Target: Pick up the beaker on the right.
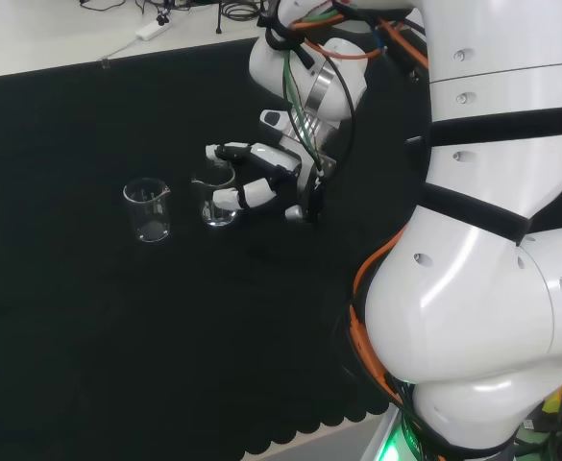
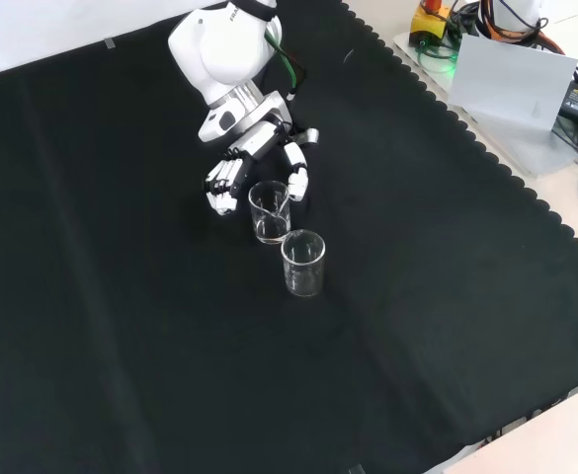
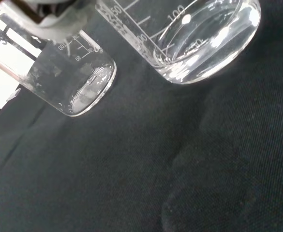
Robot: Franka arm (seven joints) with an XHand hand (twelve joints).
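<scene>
Two clear glass beakers stand upright on the black cloth. In the head view the right beaker [image 1: 216,202] is beside the left beaker [image 1: 147,212]. The hand [image 1: 266,178] reaches the right beaker from the right, open, with fingers on one side and the thumb on the other. In the front view this beaker [image 2: 269,211] sits just below the hand [image 2: 254,158], between the fingers [image 2: 222,188] and the thumb. A gap shows on the fingers' side only. The other beaker [image 2: 303,263] stands nearer the camera. The wrist view shows the near beaker [image 3: 204,43] large and the far beaker [image 3: 76,82] beyond it.
The arm's white links [image 1: 482,240] take up the right of the head view. The black cloth [image 2: 121,326] ends in a scalloped edge at the front view's right, with a grey box [image 2: 516,84] and cables beyond it.
</scene>
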